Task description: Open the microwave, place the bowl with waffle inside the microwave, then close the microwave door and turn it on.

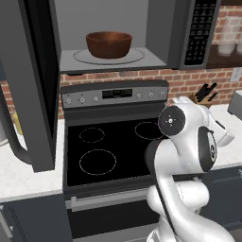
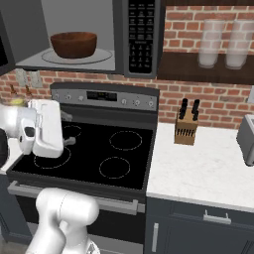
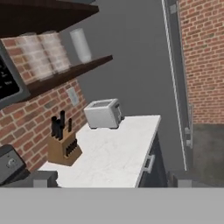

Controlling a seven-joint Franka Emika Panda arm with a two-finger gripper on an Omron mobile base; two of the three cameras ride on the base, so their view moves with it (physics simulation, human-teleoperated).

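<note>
Brick-backed kitchen w/ a black-topped stove [image 1: 111, 151] as my landmark; white counter [image 2: 198, 168] to its right is carrying a knife block [image 2: 186, 126] and a toaster [image 3: 103, 113].

Directly above the stove the microwave [image 1: 163, 33] is hanging w/ its cavity showing. The microwave door [image 1: 28, 80] is standing swung wide, reaching down and out above the stove's left edge, its curved bar handle [image 1: 12, 137] at the low outer end.

The bowl [image 1: 108, 44] is sitting upright on the glass turntable [image 1: 108, 56], inside, above the stove's back panel. It's looking round, deep, reddish-brown, wood-grained. Can't see any waffle from here; bowl's wall is hiding the inside.

My pincer [image 3: 109, 180] is pointing away toward the toaster, right of the stove, jaws spread wide, gripping nothing.

Next thing to handle, I'm guessing, is the door: stiff, hinged, prob. light to swing, so pushing on the panel's outer edge or the handle should do. Glass window — I'm judging it fragile-ish, so no hard slam.
</note>
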